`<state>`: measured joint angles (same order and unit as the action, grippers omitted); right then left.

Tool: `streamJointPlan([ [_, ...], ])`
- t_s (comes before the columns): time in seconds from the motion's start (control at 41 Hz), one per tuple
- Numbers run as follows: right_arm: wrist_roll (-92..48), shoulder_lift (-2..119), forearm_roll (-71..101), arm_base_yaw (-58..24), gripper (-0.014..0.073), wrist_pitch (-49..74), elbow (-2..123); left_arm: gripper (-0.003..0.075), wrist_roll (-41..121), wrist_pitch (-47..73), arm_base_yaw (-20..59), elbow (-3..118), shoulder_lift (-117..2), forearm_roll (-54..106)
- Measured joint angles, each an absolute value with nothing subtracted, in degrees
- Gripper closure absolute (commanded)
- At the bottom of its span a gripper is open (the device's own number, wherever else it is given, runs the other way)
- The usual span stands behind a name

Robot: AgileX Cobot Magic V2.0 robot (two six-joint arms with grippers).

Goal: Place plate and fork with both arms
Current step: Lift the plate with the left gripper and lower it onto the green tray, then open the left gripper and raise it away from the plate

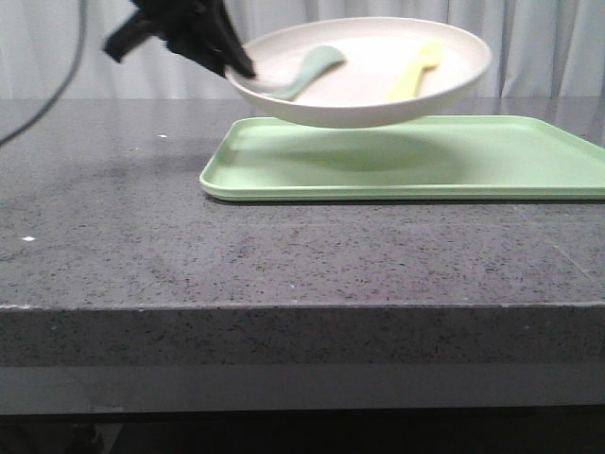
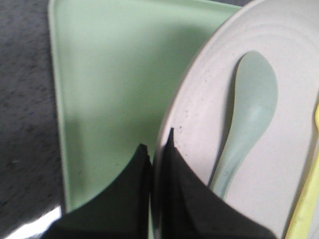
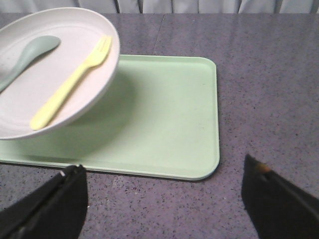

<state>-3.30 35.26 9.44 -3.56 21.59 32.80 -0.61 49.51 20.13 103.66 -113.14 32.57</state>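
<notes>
Jaws of the left gripper [image 2: 158, 164] clench the plate [image 1: 378, 71] rim at nine o'clock; right gripper [image 3: 164, 199] jaws gape, empty.

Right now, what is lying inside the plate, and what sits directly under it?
Inside the plate lie the fork and a teal spoon. The left gripper holds its rim. Below, apart from it, is the green tray; the plate hides part of it.

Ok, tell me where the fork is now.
The fork lies in the raised plate, right of the spoon, above the tray; the left gripper grips the plate's left rim.
</notes>
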Motion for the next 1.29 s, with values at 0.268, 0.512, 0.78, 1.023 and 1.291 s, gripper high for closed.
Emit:
streamJointPlan([
  [0.268,-3.30,35.26,9.34,-3.56,-0.0051,21.59,32.80,0.0736,-6.30,50.24,24.23,114.20,-122.51,30.19],
  [0.512,-3.30,35.26,9.34,-3.56,-0.0051,21.59,32.80,0.0736,-9.60,50.35,24.35,114.95,-124.75,27.90],
  [0.78,-3.30,35.26,9.34,-3.56,-0.0051,21.59,32.80,0.0663,-10.03,51.05,24.35,114.95,-125.60,27.42],
  [1.023,-3.30,35.26,9.34,-3.56,-0.0051,21.59,32.80,0.0355,-10.21,51.05,24.35,115.28,-125.60,27.90],
  [1.291,-3.30,35.26,9.34,-3.56,-0.0051,21.59,32.80,0.0344,-5.19,51.17,24.35,115.38,-122.64,28.02],
])
